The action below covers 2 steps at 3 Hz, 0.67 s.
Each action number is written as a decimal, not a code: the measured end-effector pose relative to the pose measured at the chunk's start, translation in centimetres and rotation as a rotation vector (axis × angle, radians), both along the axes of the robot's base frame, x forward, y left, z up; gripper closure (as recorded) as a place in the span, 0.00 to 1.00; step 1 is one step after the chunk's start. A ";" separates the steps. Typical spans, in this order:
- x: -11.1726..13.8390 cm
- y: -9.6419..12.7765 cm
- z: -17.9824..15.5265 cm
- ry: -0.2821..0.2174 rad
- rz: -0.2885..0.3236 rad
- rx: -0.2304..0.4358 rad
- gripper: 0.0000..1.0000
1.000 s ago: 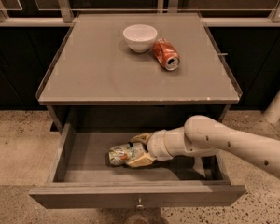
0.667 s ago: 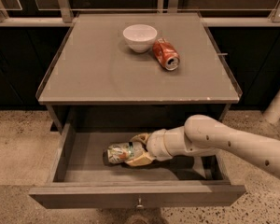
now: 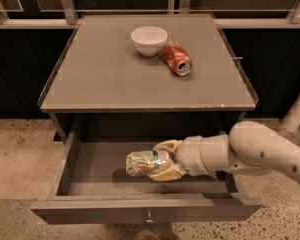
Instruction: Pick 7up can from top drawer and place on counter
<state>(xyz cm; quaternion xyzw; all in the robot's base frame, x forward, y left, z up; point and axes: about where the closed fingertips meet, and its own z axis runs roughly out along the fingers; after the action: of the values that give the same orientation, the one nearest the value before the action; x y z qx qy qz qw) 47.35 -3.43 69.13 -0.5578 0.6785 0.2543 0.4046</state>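
Observation:
The 7up can (image 3: 145,162), pale silver with green and yellow markings, lies on its side inside the open top drawer (image 3: 90,166). My gripper (image 3: 164,160) reaches in from the right and its pale fingers (image 3: 166,145) close around the can's right end, one above and one below. The can looks slightly raised above the drawer floor. The counter (image 3: 105,76) is the flat grey-brown cabinet top above the drawer.
A white bowl (image 3: 149,40) and a red-orange can (image 3: 177,58) lying on its side sit at the back of the counter. The drawer front has a small metal knob (image 3: 149,217). A white post (image 3: 299,109) stands at the right. The floor is speckled.
The can and gripper have shifted slightly to the right and up inside the drawer. Everything on the counter is unchanged.

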 end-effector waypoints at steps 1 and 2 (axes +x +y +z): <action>-3.8 -3.5 5.5 -0.046 -0.099 -0.023 1.00; -4.5 -6.1 6.8 -0.068 -0.165 -0.047 1.00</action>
<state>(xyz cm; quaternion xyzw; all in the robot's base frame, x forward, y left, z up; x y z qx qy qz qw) 42.89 -9.54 75.92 -0.5178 0.7138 0.1850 0.4338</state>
